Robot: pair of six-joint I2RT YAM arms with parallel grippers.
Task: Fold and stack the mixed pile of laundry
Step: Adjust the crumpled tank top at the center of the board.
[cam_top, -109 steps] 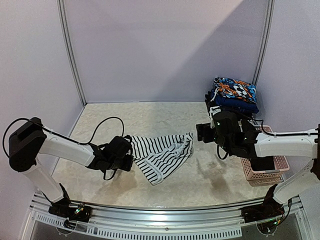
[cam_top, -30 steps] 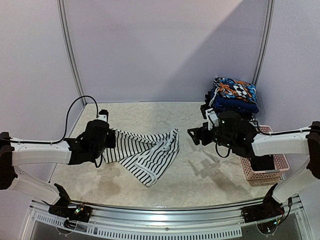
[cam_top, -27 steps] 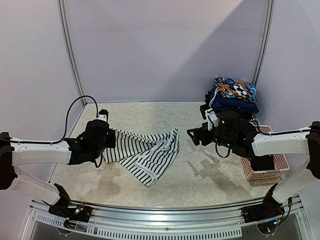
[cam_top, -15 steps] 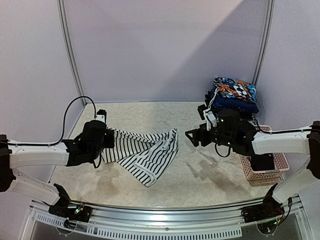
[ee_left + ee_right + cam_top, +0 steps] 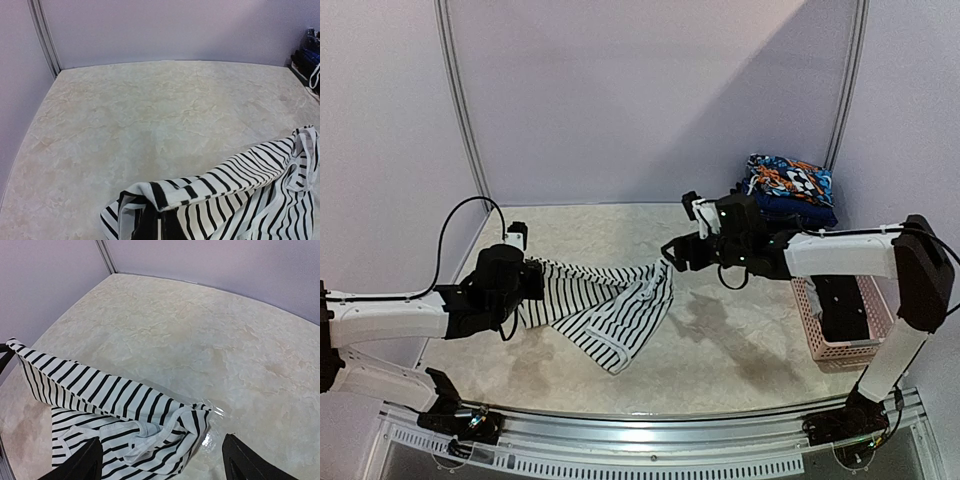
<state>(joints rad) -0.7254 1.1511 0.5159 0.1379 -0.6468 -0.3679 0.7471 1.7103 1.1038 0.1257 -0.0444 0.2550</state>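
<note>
A black-and-white striped garment (image 5: 615,305) from the laundry pile lies partly spread on the table. My left gripper (image 5: 527,277) is shut on its left edge and holds that edge bunched and raised. In the left wrist view the striped cloth (image 5: 225,200) covers the fingers. My right gripper (image 5: 671,254) is open at the garment's right corner. In the right wrist view, the dark fingertips (image 5: 89,462) stand wide on either side of the striped garment's crumpled corner (image 5: 195,415), not gripping it.
A stack of folded clothes (image 5: 790,187) with a blue patterned piece on top sits at the back right corner. The pink lattice basket (image 5: 840,352) stands by the right wall with something dark inside. Walls close the back and sides.
My right arm has reached left and forward to the striped garment's right corner, its jaws narrowing slightly. My left arm has pulled slightly left, still holding the raised left edge.
</note>
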